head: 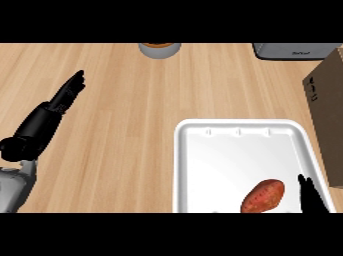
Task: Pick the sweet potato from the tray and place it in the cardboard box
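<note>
An orange-brown sweet potato (263,196) lies in the near right part of a white tray (233,150). Just to its right, the straight black fingers of my right hand (310,196) rise from the lower edge, close beside the sweet potato but apart from it. The cardboard box (340,115) stands at the right edge, beyond the tray's right rim. My left hand (45,120) rests at the left over the wooden counter, fingers straight and pointing away, holding nothing.
A round grey-rimmed container (159,49) sits at the counter's far edge in the middle. A grey appliance (292,50) stands at the far right, behind the box. Bare wood lies between the left hand and the tray.
</note>
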Motion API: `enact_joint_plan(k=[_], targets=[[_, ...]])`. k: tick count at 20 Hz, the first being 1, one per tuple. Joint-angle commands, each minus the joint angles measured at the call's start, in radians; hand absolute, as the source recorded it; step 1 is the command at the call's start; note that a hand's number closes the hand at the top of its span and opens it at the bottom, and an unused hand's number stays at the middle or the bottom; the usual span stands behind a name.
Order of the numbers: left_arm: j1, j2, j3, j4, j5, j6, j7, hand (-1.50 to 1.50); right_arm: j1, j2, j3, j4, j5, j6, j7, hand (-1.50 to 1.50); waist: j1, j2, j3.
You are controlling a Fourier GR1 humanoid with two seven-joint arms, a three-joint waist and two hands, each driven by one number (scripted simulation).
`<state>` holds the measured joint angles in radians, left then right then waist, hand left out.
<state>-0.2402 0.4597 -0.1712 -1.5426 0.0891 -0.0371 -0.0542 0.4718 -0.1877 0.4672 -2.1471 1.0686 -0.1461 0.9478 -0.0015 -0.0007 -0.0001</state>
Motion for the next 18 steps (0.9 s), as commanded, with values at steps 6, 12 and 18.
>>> enact_joint_plan(k=[6,12,18], targets=[[0.01,-0.072,0.041,0.024,-0.09,-0.03,-0.018,0.0,-0.011,0.014,-0.009,0.1,-0.046,-0.078,-0.086,-1.5,-0.003,0.0,0.0],[0.037,-0.063,0.093,-0.012,-0.081,-0.1,-0.028,0.0,-0.07,0.052,-0.035,0.211,-0.044,-0.066,-0.056,-1.5,-0.001,0.0,0.0],[0.031,-0.127,0.091,0.065,-0.155,-0.082,-0.096,0.0,-0.056,-0.014,-0.117,0.172,-0.124,-0.033,-0.101,-1.5,-0.004,0.0,0.0]])
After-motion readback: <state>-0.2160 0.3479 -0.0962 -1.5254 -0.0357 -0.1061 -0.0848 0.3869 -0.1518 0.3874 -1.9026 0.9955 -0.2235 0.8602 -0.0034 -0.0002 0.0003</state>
